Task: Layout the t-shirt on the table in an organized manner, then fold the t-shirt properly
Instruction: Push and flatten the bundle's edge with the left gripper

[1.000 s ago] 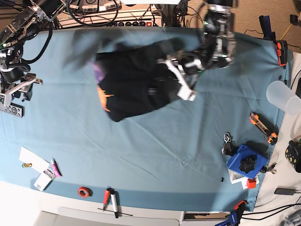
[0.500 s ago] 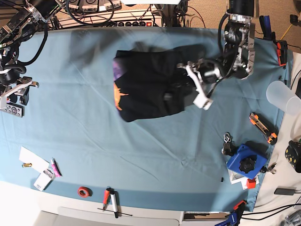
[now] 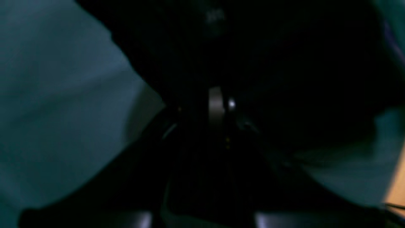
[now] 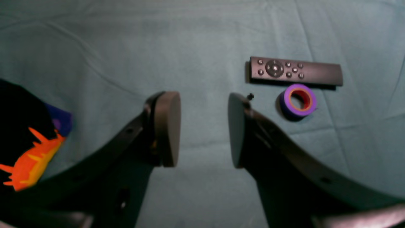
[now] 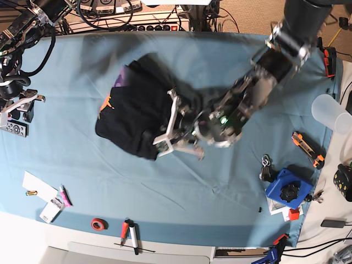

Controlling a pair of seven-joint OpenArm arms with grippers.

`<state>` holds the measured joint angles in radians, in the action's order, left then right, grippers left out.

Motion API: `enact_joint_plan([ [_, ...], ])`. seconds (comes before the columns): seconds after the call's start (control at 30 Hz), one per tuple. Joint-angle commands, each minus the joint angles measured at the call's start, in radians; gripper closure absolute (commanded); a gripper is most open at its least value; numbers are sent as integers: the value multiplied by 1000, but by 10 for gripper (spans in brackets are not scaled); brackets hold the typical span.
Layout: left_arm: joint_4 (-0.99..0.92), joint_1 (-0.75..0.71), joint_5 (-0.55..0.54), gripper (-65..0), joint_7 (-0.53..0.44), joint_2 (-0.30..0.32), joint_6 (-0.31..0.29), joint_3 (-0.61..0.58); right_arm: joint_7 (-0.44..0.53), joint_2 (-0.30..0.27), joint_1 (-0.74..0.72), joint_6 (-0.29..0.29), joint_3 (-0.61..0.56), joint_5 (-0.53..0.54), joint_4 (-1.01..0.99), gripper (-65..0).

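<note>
My left gripper pinches the black t-shirt, which lies bunched toward the table's far left. My right gripper hangs open, empty, near the left edge.

The left tool swung down-left — dragging the t-shirt with it.

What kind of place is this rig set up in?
Most likely a robotics lab workbench: a table draped in blue cloth, a power strip and cables along its far edge, and a utility knife and screwdrivers scattered at its borders.
</note>
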<state>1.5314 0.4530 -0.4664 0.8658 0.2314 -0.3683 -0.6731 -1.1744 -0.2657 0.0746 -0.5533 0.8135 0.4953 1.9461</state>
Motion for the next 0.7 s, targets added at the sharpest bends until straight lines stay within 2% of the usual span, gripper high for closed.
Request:
enact_joint_plan([
  [0.0, -16, 64, 24, 0, -39, -13, 5, -20, 22, -19, -10, 1, 5, 9, 17, -249],
  [0.13, -167, 196, 146, 0, -55, -75, 9, -123, 23, -10, -10, 1, 4, 9, 17, -249],
  [0.23, -270, 270, 196, 0, -55, -143, 12, -181, 23, 9, -11, 1, 4, 10, 17, -249],
  [0.43, -377, 327, 297, 0, -52, -278, 13, -217, 23, 42, -10, 0, 4, 9, 16, -249],
  [0.6, -379, 328, 378, 0, -51, -309, 13, -217, 23, 41, -10, 0, 4, 8, 16, -249],
  [0.63, -379, 328, 392, -23, -51, -309, 13, -217, 23, 41, -10, 0, 4, 9, 16, -249],
  [0.67, -379, 328, 409, -80, -51, -308, 13, -217, 23, 41, -10, 0, 4, 9, 16, -249],
])
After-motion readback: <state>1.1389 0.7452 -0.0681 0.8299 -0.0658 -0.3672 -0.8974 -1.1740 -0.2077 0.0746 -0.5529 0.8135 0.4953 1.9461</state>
